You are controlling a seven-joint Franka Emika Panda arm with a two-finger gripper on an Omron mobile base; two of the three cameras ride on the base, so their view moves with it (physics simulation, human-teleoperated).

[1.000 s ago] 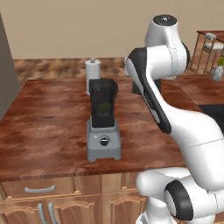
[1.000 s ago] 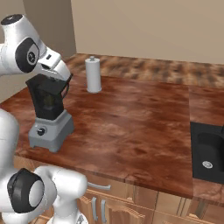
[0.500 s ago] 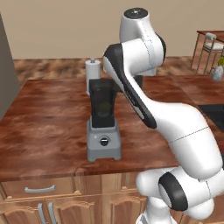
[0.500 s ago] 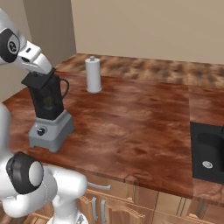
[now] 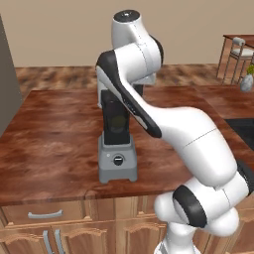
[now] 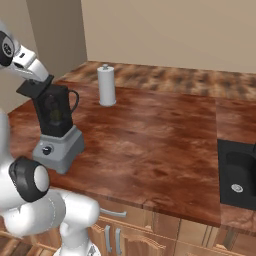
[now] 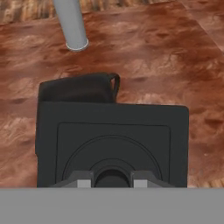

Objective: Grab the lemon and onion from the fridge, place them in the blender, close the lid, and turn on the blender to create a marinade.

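Blender, light grey boxy base w/ round black knob & tall dark see-through jar (image 5: 117,144), stands on the reddish-brown wooden counter (image 6: 150,145), near its front edge. Flat black squarish lid (image 7: 113,142) sits in the two-finger gripper (image 7: 112,178), its centre knob between the narrow-set dark tips, right above the jar mouth, corner-offset from it. Yellowish shape shows inside the jar. White paper-towel roll (image 6: 105,85) stands upright behind the blender, apart. Grey fridge (image 5: 7,94) at far left edge.

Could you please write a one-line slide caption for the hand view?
Gripper holding the flat black squarish lid, above the brown wooden counter.
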